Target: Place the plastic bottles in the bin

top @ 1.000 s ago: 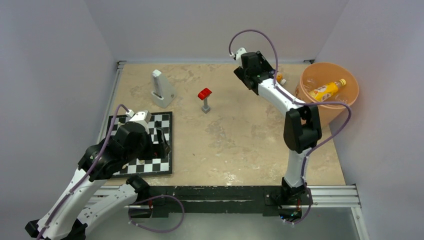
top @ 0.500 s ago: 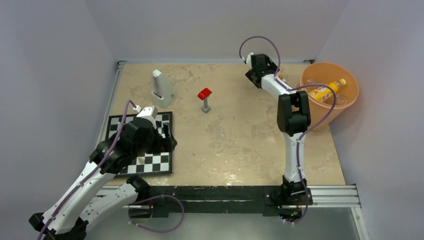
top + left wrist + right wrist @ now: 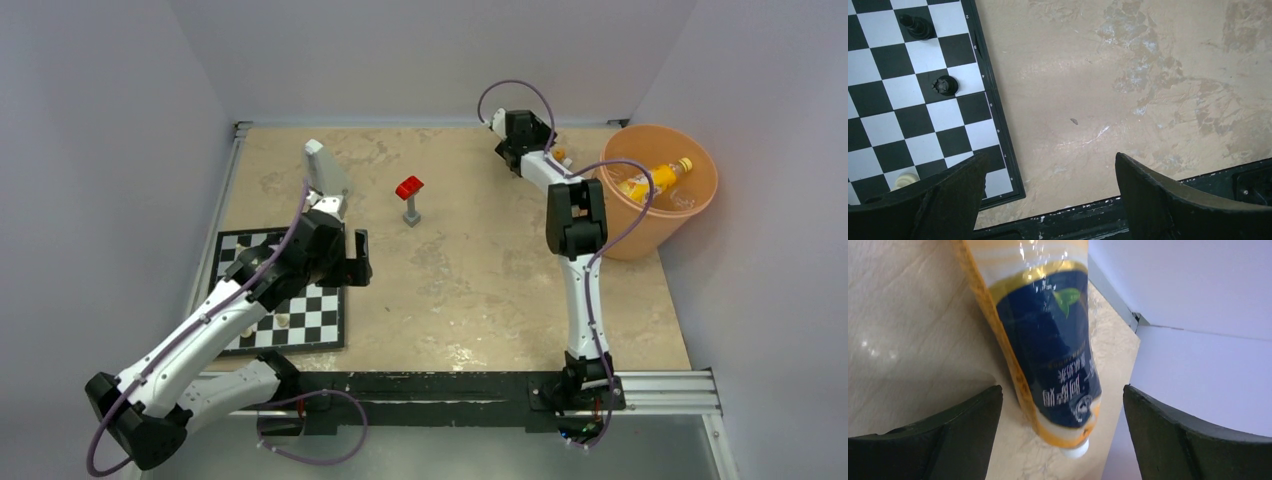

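Observation:
An orange-yellow bottle (image 3: 1048, 340) with a dark blue label and a white cap lies on the table near the back wall, between the wide-open jaws of my right gripper (image 3: 1062, 390), untouched by them. In the top view a bit of it (image 3: 561, 155) shows beside my right gripper (image 3: 540, 148), just left of the peach-orange bin (image 3: 640, 232). Another orange-yellow bottle (image 3: 655, 180) lies in the bin, with clear plastic beside it. My left gripper (image 3: 361, 258) is open and empty above the chessboard's right edge; it shows open in the left wrist view (image 3: 1050, 156).
A chessboard (image 3: 300, 318) with a few pieces (image 3: 945, 85) lies front left. A white wedge-shaped device (image 3: 322, 168) stands at the back left and a red-topped grey stand (image 3: 410, 192) nearer the middle. Walls close the back and right sides. A black rail (image 3: 440, 390) runs along the near edge.
My left arm has swung right and forward, from over the chessboard to its right edge. My right arm has reached farther toward the back wall, down to the bottle there.

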Controlling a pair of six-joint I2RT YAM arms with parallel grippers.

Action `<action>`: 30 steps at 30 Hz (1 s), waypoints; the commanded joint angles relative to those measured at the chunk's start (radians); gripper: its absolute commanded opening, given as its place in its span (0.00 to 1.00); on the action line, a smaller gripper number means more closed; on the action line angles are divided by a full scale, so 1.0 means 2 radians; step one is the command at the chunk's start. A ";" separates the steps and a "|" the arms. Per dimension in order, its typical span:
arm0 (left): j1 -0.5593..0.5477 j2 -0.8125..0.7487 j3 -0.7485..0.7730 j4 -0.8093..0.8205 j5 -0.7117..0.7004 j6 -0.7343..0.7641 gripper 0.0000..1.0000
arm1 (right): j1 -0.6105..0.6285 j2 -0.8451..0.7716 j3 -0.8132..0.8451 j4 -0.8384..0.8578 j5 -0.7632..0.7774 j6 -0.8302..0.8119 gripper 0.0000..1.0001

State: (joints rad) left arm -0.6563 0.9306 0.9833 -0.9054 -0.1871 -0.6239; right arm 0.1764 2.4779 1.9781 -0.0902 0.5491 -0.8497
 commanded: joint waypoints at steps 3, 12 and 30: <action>-0.002 0.050 0.047 0.025 -0.005 0.043 1.00 | -0.009 0.025 0.071 0.017 -0.026 -0.012 0.81; 0.002 0.070 0.057 0.029 -0.025 0.060 1.00 | -0.008 0.021 0.064 0.010 -0.051 0.004 0.45; 0.003 0.058 0.069 0.030 0.004 0.038 1.00 | 0.052 -0.340 -0.133 -0.033 -0.211 0.219 0.36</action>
State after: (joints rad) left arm -0.6548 1.0786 1.0775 -0.8768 -0.1940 -0.5140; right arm 0.2546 1.9831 1.7737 -0.1532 0.2340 -0.5617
